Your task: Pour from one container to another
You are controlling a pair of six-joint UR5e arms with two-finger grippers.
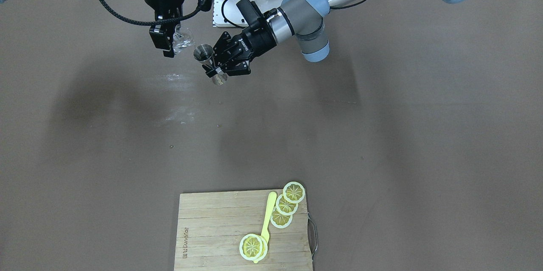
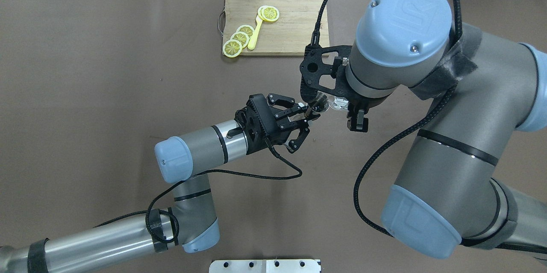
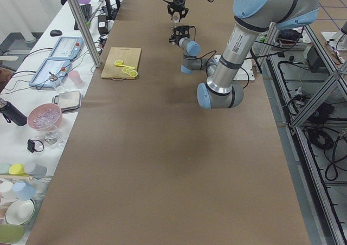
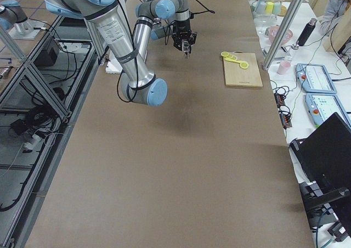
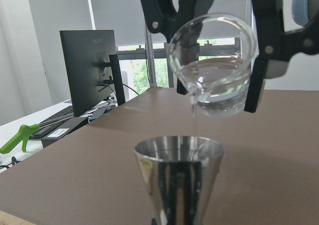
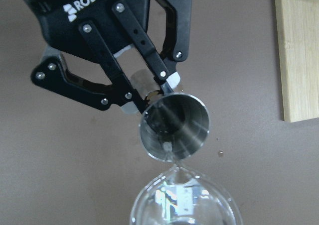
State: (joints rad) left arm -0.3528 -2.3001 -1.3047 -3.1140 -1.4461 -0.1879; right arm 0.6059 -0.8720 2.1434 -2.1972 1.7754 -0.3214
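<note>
A thin stream of water (image 5: 193,116) falls from the lip of the glass cup (image 5: 214,65) into the open mouth of the steel jigger (image 6: 174,128) just below it. The cup is tipped lip-down so the liquid leaves at one point. The jigger stands upright beneath that lip, apparently to catch the stream in the middle of its bowl.

The right tool (image 1: 169,42) grips the cup across its sides, leaving the rim free. The left tool (image 6: 149,94) is closed narrowly on the jigger's waist, clear of the mouth.

Both vessels hang above the worktop (image 1: 382,135), near the robot's base. Water remains in the cup, so the pour looks unfinished. The cutting board (image 1: 203,220) with lemon slices (image 1: 286,205) lies well apart.
</note>
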